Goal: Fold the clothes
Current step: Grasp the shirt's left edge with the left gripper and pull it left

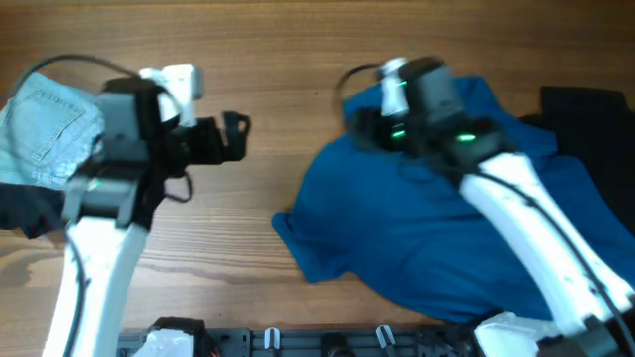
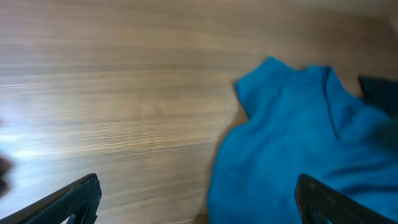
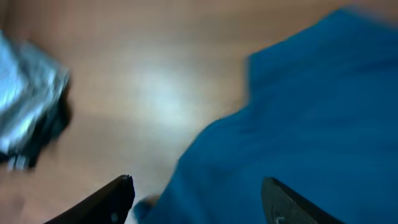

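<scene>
- The blue shirt point(image 1: 427, 228) lies crumpled on the wooden table point(image 1: 298, 59), toward 4 o'clock.
- Pale jeans point(image 1: 45, 124) sit at 9 o'clock, and a black garment point(image 1: 585, 104) at 2 o'clock.
- The left gripper point(image 1: 233, 134) hangs over bare wood, jaws wide apart.
- The right gripper point(image 3: 198, 182) hovers at the shirt's 11 o'clock edge, jaws apart, holding nothing.

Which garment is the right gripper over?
The mid-blue shirt, right of centre: the right gripper hangs open above its upper-left edge. The pale denim jeans lie far left; the black garment is at the far right.
</scene>
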Motion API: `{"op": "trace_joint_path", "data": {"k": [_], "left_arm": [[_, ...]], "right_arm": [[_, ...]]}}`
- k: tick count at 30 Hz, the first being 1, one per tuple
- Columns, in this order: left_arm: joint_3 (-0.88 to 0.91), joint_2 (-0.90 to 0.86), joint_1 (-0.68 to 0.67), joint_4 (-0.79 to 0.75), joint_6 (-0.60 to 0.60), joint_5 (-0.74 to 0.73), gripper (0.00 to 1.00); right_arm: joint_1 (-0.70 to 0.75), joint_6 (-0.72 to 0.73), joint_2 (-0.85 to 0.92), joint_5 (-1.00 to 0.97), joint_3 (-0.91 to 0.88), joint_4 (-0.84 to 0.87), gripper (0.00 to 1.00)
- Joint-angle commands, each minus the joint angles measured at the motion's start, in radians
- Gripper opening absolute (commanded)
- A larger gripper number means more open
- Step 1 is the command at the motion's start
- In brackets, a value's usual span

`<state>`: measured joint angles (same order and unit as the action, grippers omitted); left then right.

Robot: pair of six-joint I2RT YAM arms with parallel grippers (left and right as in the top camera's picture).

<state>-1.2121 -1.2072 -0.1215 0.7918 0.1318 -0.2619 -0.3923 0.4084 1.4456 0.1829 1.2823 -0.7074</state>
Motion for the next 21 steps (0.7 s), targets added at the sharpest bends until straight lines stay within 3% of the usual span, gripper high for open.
{"op": "trace_joint_path", "data": {"k": [1, 5, 10, 21], "left_arm": [[-0.01, -0.22, -0.147, -0.084, -0.097, -0.022, 0.99], [-0.01, -0.588, -0.342, -0.415, -0.179, -0.017, 0.98], [-0.01, -0.79, -0.43, -0.719, -0.171, 0.02, 1.0], [-0.01, -0.903, -0.437, -0.858, -0.116, 0.107, 0.95]], "right_arm": [[0.137, 0.04, -0.113, -0.026, 0.032, -0.072, 0.71], [0.209, 0.037, -0.174, -0.027, 0.032, -0.178, 0.74], [0.209, 0.04, -0.173, -0.026, 0.032, -0.254, 0.75], [0.209, 0.067, -0.173, -0.024, 0.032, -0.287, 0.75]]}}
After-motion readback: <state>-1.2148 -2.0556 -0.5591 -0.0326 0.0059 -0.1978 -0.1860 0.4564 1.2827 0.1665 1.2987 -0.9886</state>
